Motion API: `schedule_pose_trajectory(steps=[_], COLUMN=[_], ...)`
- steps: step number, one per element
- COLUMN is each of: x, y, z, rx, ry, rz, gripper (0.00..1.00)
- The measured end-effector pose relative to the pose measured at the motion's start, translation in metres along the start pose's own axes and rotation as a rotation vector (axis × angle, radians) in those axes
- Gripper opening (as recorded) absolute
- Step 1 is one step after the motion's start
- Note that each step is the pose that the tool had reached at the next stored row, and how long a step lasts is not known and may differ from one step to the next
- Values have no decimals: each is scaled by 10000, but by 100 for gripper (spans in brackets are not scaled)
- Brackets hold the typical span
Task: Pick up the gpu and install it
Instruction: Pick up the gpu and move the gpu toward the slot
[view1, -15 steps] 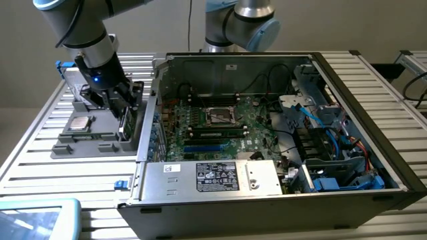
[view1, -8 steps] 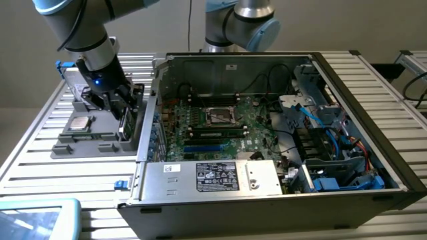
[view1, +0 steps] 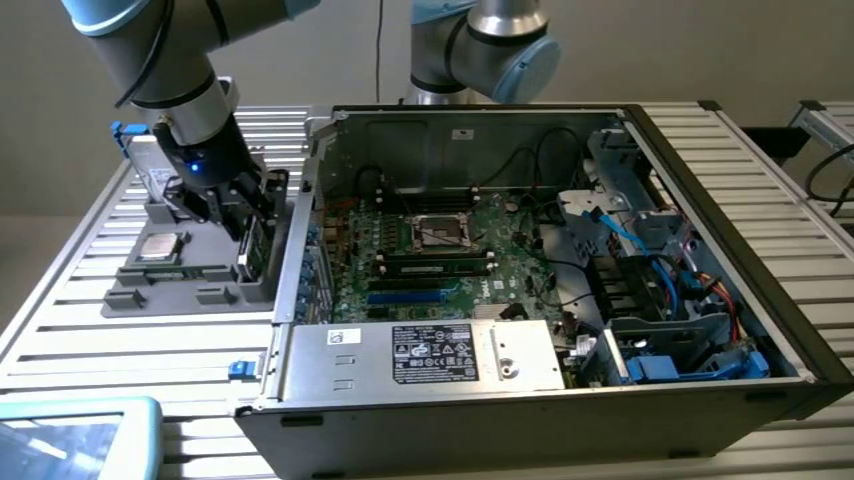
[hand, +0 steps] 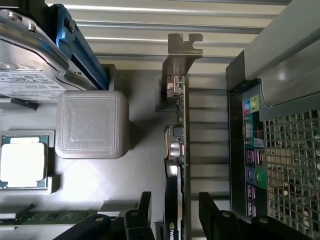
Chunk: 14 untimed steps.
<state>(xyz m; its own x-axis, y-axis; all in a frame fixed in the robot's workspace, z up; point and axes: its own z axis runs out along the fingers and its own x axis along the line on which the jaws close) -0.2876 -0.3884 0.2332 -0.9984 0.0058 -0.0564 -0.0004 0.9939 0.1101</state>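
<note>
The gpu (hand: 179, 145) stands on edge in the grey parts tray (hand: 140, 170), seen edge-on, with its metal bracket at the far end and green board along one side. In the exterior view the gpu (view1: 255, 243) sits at the tray's side nearest the computer case. My gripper (hand: 175, 202) is open and straddles the card's near end, one black finger (hand: 144, 212) on each side, with a gap between each finger and the card. In the exterior view the gripper (view1: 238, 205) hangs low over the tray.
The open computer case (view1: 747, 210) with its motherboard (view1: 441, 250) lies to the exterior view's right of the tray. The case's rear port panel (hand: 252, 150) is close beside the card. The tray also holds a hard drive (hand: 25, 60), a processor (hand: 22, 162), a memory stick (hand: 45, 217) and a grey block (hand: 90, 125).
</note>
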Motion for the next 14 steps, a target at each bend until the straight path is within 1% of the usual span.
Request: schedule_pose_trajectory(steps=[4, 5, 7, 8, 9, 14], x=[2, 3, 4, 4, 4, 4], y=[-1, -1, -2, -3, -3, -5], z=[25, 30, 39, 42, 46, 58], rx=[1, 1, 2, 3, 3, 23], ry=[-5, -5, -6, -7, -9, -47], rz=[2, 6, 17, 26, 43, 406], gripper=[50, 48, 48, 41, 41, 41])
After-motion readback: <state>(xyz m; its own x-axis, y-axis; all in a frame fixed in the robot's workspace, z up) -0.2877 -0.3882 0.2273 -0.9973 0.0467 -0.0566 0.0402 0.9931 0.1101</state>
